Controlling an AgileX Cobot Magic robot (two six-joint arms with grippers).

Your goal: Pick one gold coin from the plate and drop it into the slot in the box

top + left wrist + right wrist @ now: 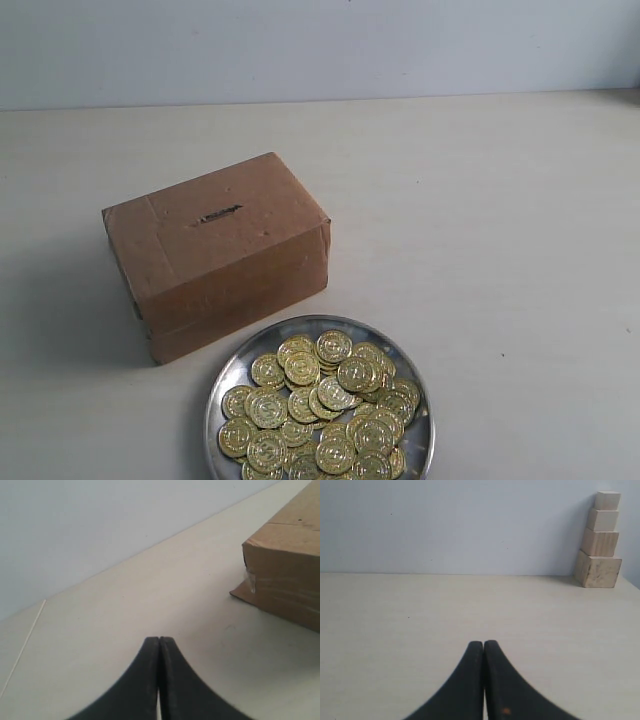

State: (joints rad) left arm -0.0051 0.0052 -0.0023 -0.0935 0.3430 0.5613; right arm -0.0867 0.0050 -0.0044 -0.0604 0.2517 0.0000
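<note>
Hazard: overlapping gold coins (320,405) on round shiny silver metal plate (320,321), just beside brown cardboard box (230,265) with narrow dark top slit (218,214), may lift 2 at once; left gripper (159,640), right gripper (484,643) pressed together, empty.

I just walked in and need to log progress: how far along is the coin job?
Nothing looks done yet: the gold coins sit heaped on the plate, and no coin is at the box slot on top of the box. Nothing is in hand: the left tool and the right tool are both shut and empty. Left to do: grasp one coin, carry it to the slot, drop it in.
</note>
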